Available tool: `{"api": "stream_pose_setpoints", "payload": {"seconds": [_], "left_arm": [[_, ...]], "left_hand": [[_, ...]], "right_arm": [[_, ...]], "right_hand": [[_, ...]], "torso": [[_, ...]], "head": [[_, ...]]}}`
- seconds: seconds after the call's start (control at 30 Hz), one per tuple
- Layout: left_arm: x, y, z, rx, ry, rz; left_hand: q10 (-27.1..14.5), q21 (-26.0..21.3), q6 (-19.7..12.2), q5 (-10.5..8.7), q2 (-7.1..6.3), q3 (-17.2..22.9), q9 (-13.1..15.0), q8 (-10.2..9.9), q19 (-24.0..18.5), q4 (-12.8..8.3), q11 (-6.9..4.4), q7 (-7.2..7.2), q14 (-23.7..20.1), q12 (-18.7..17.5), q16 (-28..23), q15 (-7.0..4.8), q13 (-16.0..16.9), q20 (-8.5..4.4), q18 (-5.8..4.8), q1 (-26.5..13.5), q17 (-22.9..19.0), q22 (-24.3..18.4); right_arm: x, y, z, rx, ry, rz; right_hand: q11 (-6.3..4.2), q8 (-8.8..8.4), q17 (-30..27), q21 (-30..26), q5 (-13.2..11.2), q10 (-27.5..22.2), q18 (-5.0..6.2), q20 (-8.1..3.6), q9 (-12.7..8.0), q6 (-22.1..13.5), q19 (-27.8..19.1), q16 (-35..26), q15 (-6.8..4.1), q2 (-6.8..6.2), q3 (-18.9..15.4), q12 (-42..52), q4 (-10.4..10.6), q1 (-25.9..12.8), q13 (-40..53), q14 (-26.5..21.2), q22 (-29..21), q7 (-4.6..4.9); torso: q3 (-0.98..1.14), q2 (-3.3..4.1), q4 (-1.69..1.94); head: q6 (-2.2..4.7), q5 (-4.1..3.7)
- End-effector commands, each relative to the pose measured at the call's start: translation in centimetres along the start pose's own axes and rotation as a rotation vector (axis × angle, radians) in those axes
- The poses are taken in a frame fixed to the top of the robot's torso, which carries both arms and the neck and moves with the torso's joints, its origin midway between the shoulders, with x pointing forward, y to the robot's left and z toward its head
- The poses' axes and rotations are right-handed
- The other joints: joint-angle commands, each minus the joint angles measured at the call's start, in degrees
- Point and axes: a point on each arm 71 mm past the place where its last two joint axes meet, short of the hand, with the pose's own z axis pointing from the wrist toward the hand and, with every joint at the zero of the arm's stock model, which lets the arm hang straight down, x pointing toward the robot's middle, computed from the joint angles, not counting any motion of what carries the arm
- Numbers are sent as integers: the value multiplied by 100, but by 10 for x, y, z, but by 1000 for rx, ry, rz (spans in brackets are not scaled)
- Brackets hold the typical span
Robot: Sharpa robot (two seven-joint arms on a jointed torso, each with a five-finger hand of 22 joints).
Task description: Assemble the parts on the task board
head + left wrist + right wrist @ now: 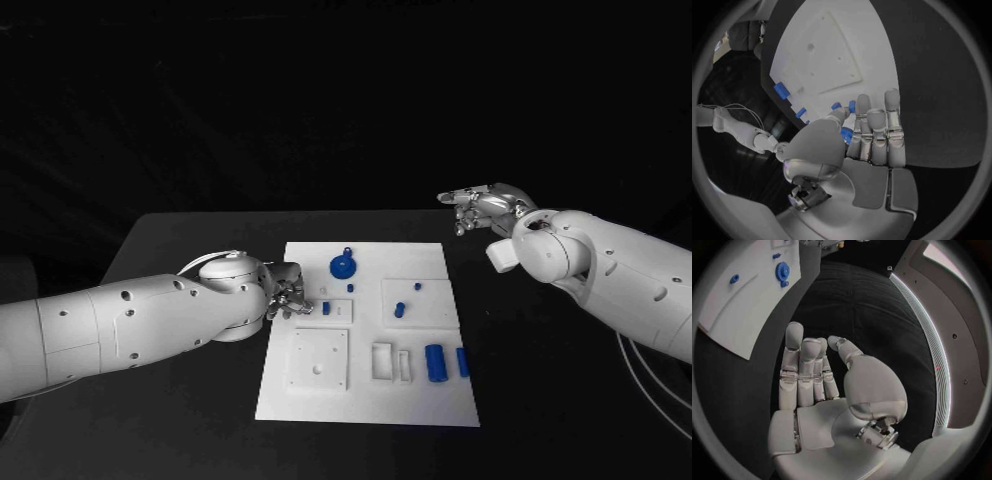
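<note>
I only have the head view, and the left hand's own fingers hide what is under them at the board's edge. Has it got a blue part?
Observer: In the left wrist view, a small blue part sits between the thumb and the fingers of the left hand. I cannot tell whether it is really pinched.
Operator: And the right hand's palm faces away from me. Is anything in it?
Observer: No. The right wrist view shows the right hand with a bare palm and its fingers curled in toward it, holding nothing.
</note>
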Motion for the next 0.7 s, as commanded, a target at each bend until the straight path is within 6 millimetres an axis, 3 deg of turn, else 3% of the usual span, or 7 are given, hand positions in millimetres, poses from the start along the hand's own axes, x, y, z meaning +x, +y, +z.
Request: {"api": "stream_pose_setpoints", "payload": {"seconds": [0.03, 0.7], "left_arm": [[4, 0, 0, -3, 29, 7], [3, 1, 1, -9, 22, 4]], "left_hand": [[9, -21, 20, 37, 3, 833, 14, 27, 32, -817, -47, -7, 22, 12, -15, -35, 10, -5, 28, 63, 9, 111], [25, -19, 24, 33, 1, 836, 6, 20, 46, -820, -50, -8, 36, 8, -23, -38, 8, -7, 30, 56, 11, 110]], "right_arm": [[2, 1, 0, -9, 20, 1], [4, -1, 0, -6, 25, -1]], "right_hand": [[8, -17, -2, 22, 15, -18, 19, 14, 1, 9, 199, -26, 0, -4, 9, 35, -3, -57, -5, 21, -8, 31], [9, -17, -2, 25, 29, -22, 17, 15, 0, 13, 191, -30, 1, -8, 5, 32, 0, -65, -7, 14, -10, 29]], "torso": [[1, 2, 0], [-5, 1, 2]], "head": [[-6, 5], [-13, 26]]}}
